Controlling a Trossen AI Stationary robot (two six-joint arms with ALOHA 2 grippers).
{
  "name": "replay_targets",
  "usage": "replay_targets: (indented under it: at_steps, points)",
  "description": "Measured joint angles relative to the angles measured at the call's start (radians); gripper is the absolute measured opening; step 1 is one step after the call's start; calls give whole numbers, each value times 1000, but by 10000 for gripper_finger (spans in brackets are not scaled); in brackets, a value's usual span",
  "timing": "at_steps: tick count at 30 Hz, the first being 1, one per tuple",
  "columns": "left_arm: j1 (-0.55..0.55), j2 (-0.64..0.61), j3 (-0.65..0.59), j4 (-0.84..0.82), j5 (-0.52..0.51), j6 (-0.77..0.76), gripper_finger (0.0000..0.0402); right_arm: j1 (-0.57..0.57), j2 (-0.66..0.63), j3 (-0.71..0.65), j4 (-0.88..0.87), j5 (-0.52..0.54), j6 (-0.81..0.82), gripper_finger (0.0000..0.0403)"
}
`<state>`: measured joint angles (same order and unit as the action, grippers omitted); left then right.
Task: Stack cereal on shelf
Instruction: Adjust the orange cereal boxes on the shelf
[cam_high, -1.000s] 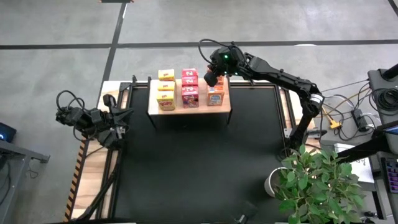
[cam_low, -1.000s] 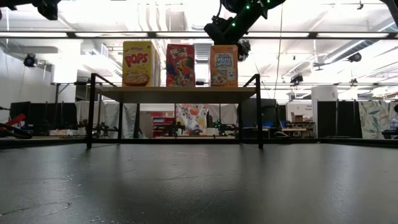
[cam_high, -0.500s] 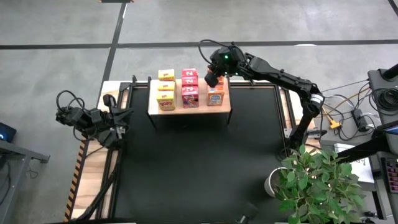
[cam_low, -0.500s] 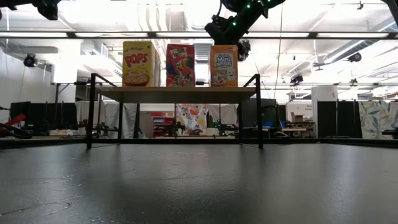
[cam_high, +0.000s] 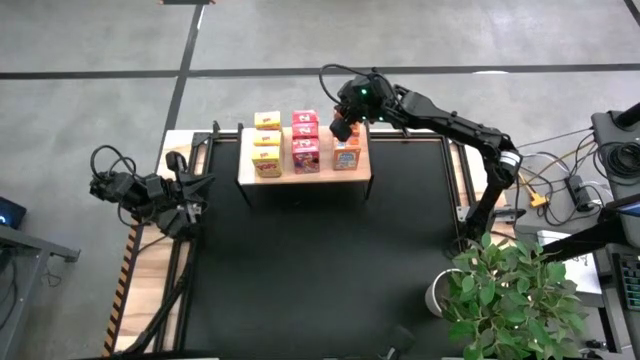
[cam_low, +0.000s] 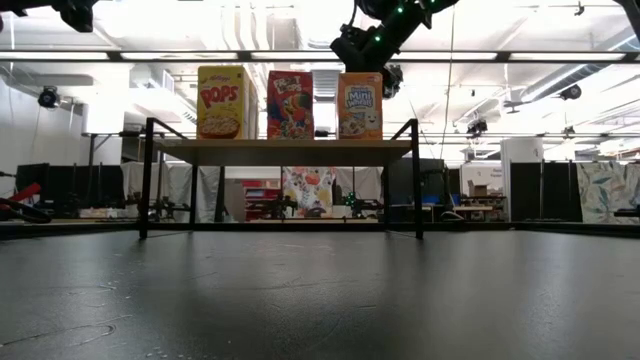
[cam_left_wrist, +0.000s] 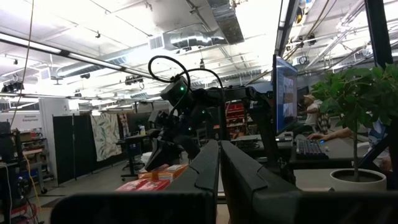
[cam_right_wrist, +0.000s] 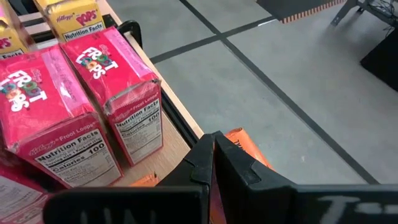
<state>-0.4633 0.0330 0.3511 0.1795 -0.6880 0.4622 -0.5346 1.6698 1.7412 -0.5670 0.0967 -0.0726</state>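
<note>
I'm looking across a big black mat (cam_high: 310, 250) in an open workshop with a grey concrete floor. Nearest me, in the lower right of the high view, a potted plant (cam_high: 510, 295) stands off the mat. At mid-left of that view the left gripper (cam_high: 185, 200) is parked at the table's edge, fingers pressed together and holding nothing, well apart from the work.

Farther back, in the upper middle of the high view, the shelf (cam_high: 303, 165) carries the cereal in three rows running front to back: yellow boxes (cam_high: 266, 145) on the left, pink-red boxes (cam_high: 305, 140) in the centre, and an orange box (cam_high: 347, 155) at the front of the right-hand row. From table height I see one box of each colour standing upright along the shelf's front.

The right gripper (cam_high: 343, 125) hangs over the back of the orange row, fingers together with no box between them. Its wrist view shows an orange box (cam_right_wrist: 245, 152) directly beneath the fingertips, with pink-red boxes just beside it.

By my reading the right arm is far the nearer, and whatever it does next turns on that orange box lying straight below it, so lifting clear should go straight up to avoid clipping the neighbouring row.
</note>
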Motion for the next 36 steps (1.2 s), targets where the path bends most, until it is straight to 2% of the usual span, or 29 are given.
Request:
replay_targets:
  at_steps: [8, 14, 21, 24, 28, 31, 36]
  points:
    - [0, 0, 0, 0, 0, 0, 0, 14, -20, 47, -46, 0, 7, 9]
    - [0, 0, 0, 0, 0, 1, 0, 18, -34, 146, -280, 13, 60, 9]
    - [0, 0, 0, -3, 0, 10, 0, 14, -40, 229, -501, 168, 115, 9]
    - [0, 0, 0, -3, 0, 12, 0, 1, -40, 227, -552, 183, 134, 9]
    - [0, 0, 0, -3, 0, 12, 0, -30, -35, 187, -553, 156, 140, 9]
    - [0, 0, 0, -2, 0, 12, 0, -47, -32, 144, -511, 104, 137, 9]
    - [0, 0, 0, -2, 0, 12, 0, -53, -32, 107, -436, 80, 123, 9]
